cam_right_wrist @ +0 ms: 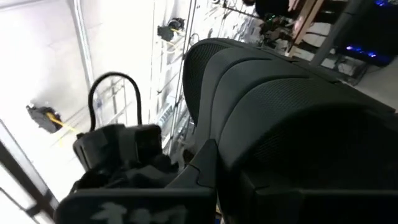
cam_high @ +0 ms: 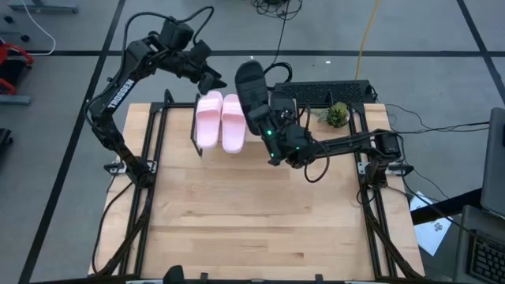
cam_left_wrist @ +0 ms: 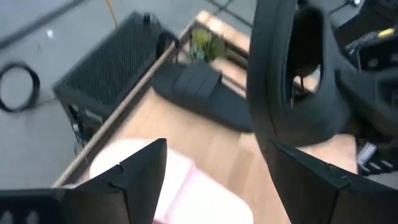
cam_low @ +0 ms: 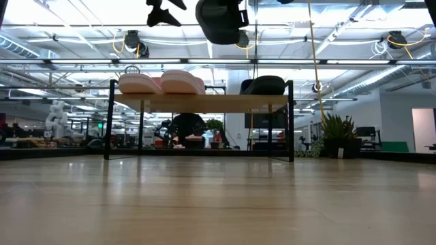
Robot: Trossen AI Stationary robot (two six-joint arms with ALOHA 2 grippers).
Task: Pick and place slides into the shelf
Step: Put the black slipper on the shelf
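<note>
1. Right gripper is clamped on a black slide, holding it raised above the shelf near the tabletop's far edge; in the low view that slide hangs well clear of the shelf top.
2. From the right wrist view, the held black slide fills most of the frame, its textured strap close to the camera.
3. Left gripper hovers over the far edge of the tabletop, just beyond the pink pair, with its fingers spread apart and nothing between them.
4. Two pale pink slides lie side by side on the shelf, touching each other, toward the shelf's left end; the low view shows them resting flat on the plank.
5. A second black slide rests on the shelf toward its right end, apart from the pink pair; the left wrist view shows it lying flat.
6. A small green plant sits near the tabletop's far right corner, beside a black mesh box.
</note>
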